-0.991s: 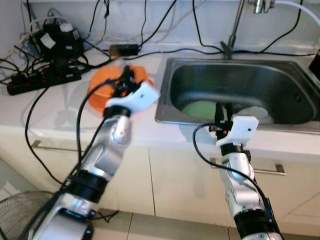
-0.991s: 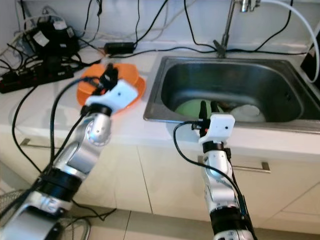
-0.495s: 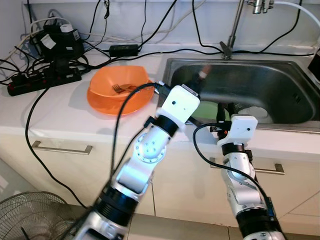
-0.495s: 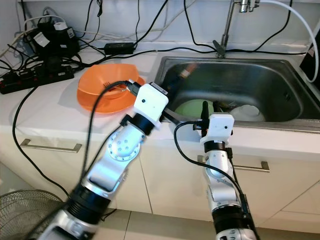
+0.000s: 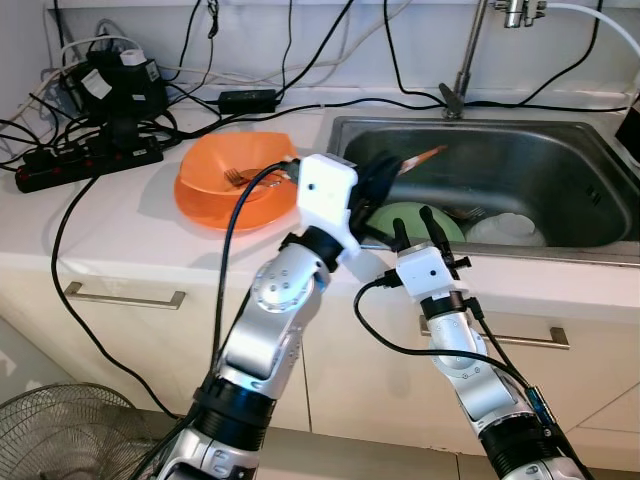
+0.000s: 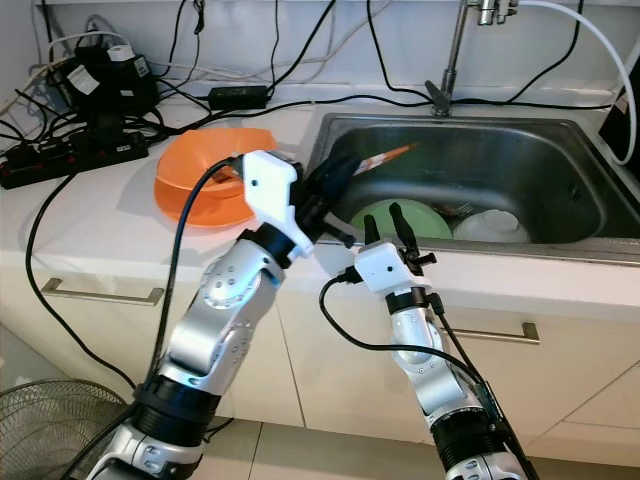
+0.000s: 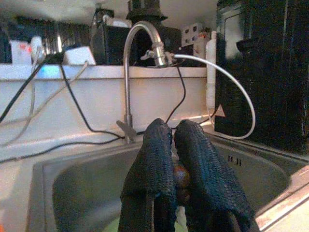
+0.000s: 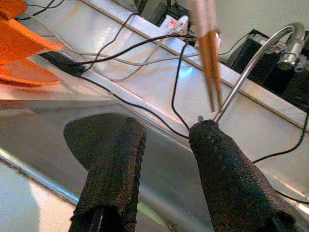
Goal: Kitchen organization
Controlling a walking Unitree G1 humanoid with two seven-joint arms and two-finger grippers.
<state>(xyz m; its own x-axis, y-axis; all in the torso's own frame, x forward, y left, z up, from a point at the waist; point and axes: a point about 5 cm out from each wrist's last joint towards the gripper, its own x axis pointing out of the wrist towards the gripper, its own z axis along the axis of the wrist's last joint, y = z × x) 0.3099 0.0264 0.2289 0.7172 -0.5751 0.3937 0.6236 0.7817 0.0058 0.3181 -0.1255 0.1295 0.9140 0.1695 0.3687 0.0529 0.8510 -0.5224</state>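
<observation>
A pair of chopsticks [image 5: 415, 160] sits pinched in the left gripper [image 5: 378, 176], fingers clamped tight, tips angled up over the left edge of the steel sink [image 5: 560, 235]. Just beside it, the right gripper [image 5: 415, 225] hovers at the sink's front rim with fingers spread and nothing between them. Below lie a green plate [image 5: 410, 216] and white dishes [image 5: 510, 228]. The orange bowl [image 5: 235, 180] on the counter holds a fork [image 5: 238, 177]. This looks like the carrying step; next, the chopsticks likely want a handover or a set-down, so a steady, level release.
</observation>
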